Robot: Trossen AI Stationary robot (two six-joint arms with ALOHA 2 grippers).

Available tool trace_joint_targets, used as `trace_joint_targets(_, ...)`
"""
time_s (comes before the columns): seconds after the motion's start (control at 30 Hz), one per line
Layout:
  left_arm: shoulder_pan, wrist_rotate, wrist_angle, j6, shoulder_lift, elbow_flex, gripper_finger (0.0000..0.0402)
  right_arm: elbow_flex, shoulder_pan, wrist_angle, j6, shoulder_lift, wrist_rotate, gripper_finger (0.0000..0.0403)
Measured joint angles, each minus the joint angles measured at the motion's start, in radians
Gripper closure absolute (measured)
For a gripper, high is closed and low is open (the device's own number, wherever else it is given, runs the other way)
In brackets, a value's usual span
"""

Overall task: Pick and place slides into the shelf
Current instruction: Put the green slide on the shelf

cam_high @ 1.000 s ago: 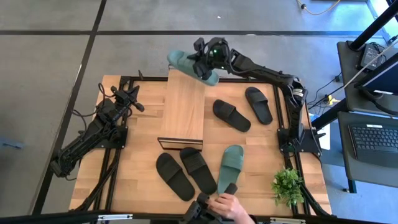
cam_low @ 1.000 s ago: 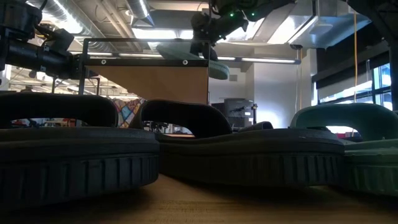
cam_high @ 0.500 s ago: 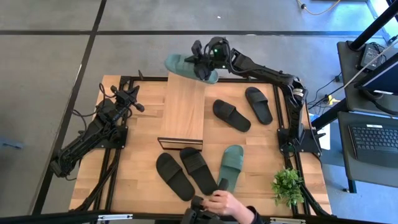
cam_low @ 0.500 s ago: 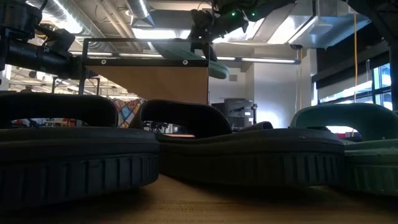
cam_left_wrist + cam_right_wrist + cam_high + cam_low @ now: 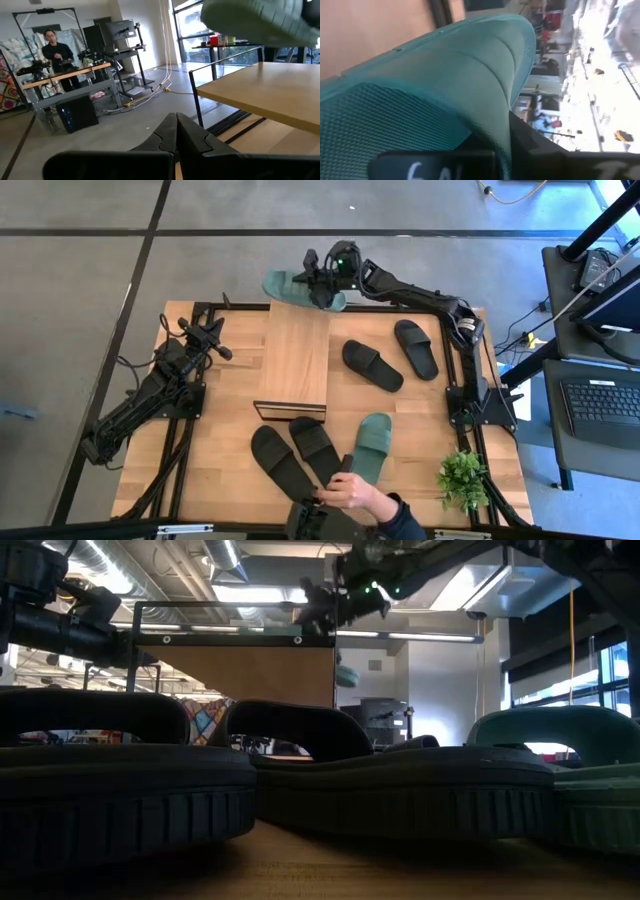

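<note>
A: Where is the right gripper sitting, and what is it carrying?

B: It is hanging over the far end of the shelf, jaws pinched tight on a green slide. The slide's long axis is running across the shelf's far edge, sticking out toward the left arm's side and partly beyond the table.

A: So what is the coming move turning on?

B: I am judging that the slide is lying crosswise to the plank and off its far end, so it is needing to come back over the wood and down.

A: And the left gripper?

B: It is waiting just beside the shelf, fingers pressed together and holding nothing.

A: Anything standing in the way?

B: The shelf top is showing bare. Two black slides are lying on the right arm's side, two more plus the other green slide at the near edge, where a person's hand is reaching in
</note>
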Motion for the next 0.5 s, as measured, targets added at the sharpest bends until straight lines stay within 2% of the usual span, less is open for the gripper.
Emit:
trace_joint_targets(0.2,0.0,0.0,0.0,0.0,0.0,0.0,0.0401,0.0,-0.002,0.066,-0.03,0.051,-0.015,0.0391)
trace_joint_targets(0.5,0.0,-0.003,0.0,-0.001,0.0,0.0,0.0401,0.001,-0.008,0.066,-0.034,0.081,-0.018,0.0391)
